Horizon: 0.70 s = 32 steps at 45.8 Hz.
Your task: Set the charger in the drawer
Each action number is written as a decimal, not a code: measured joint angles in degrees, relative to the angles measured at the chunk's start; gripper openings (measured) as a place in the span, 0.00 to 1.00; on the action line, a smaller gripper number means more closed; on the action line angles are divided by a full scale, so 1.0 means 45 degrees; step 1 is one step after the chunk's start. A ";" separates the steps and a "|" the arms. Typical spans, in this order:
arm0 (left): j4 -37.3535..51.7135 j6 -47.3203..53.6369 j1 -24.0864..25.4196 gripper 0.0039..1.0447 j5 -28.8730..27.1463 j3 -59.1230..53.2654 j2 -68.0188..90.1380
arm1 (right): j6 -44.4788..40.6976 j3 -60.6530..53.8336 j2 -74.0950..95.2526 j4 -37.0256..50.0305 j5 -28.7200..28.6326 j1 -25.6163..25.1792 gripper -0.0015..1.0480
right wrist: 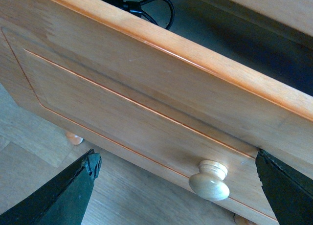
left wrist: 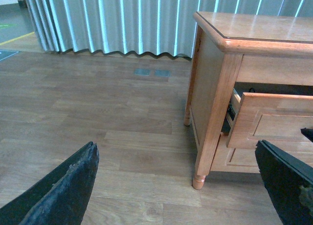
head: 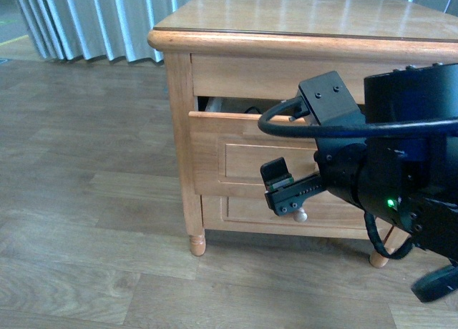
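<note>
Hovering spread wide and empty before the drawer, the right pincer faces its knob; the left pincer is released too.

Soft daylight comes through the curtain behind. My views are sharp; the cabinet top shows mild glare.
</note>
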 joint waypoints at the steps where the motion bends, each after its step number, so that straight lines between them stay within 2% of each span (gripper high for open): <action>1: 0.0000 0.0000 0.0000 0.94 0.0000 0.0000 0.0000 | -0.0015 0.0277 0.0194 0.0000 0.0053 0.0010 0.92; 15: 0.0000 0.0000 0.0000 0.94 0.0000 0.0005 0.0000 | -0.0049 0.3648 0.2346 -0.0690 0.0491 0.0121 0.92; 32: 0.0000 0.0000 0.0000 0.94 0.0000 0.0000 0.0000 | 0.0155 0.3871 0.2526 -0.0597 0.0471 0.0330 0.92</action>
